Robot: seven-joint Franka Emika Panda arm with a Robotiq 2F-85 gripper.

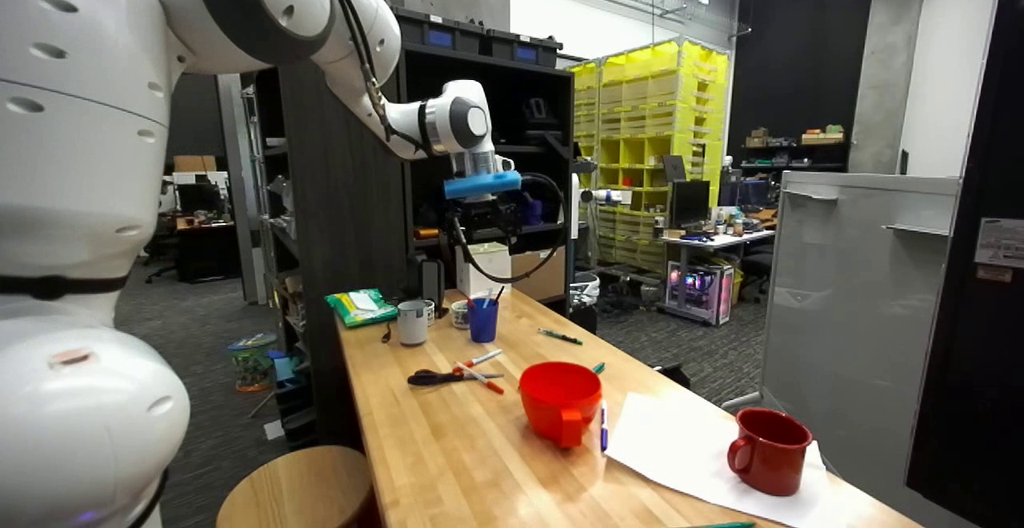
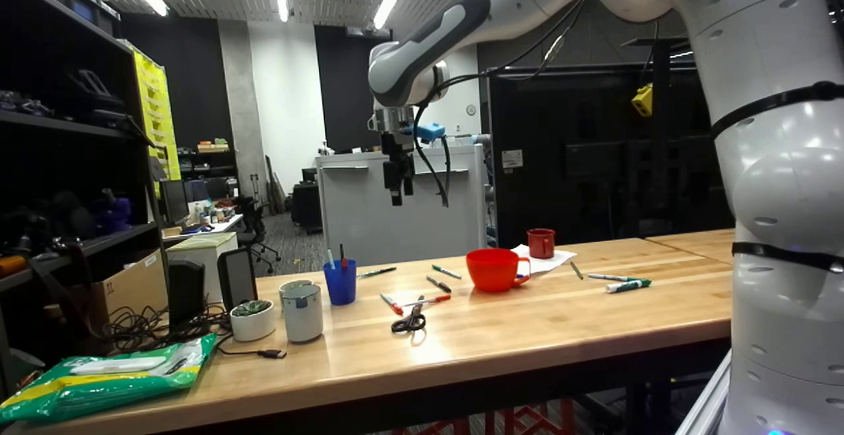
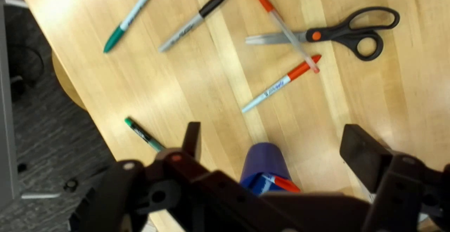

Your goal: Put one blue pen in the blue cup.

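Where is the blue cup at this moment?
In an exterior view, the blue cup stands on the table, left of the picture's middle, just right of the white cup; the wrist view shows it low, near centre.

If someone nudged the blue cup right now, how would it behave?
The blue cup might tip if pushed near its rim, since its base looks slightly narrower and pens poke out above. Its smooth, plain wall suggests something stiff, perhaps a little slippery to grip. Knocked over, it would probably roll, being round with no handle showing.
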